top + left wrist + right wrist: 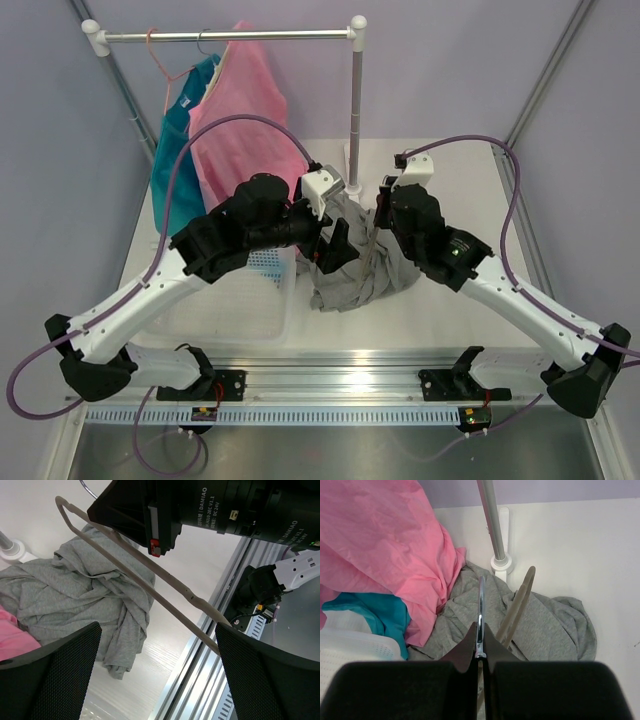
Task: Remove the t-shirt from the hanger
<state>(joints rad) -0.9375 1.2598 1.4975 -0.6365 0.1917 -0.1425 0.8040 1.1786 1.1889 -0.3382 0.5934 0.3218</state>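
Note:
The grey t-shirt (365,272) lies crumpled in a heap on the table between the two arms; it also shows in the left wrist view (70,592) and the right wrist view (547,625). My right gripper (480,630) is shut on the silver hook (481,600) of the greyish-brown hanger (518,605), holding it above the heap. In the left wrist view the hanger's bars (150,587) are bare and cross over the shirt. My left gripper (157,630) is open and empty high above the heap, one hanger bar reaching its right finger (270,675).
A clothes rack, with top bar (230,37) and post (357,100), stands at the back. A pink garment (240,110) and a teal garment (180,150) hang on it. A white basket (245,305) sits left of the heap. The rack's foot (501,565) is just behind the shirt.

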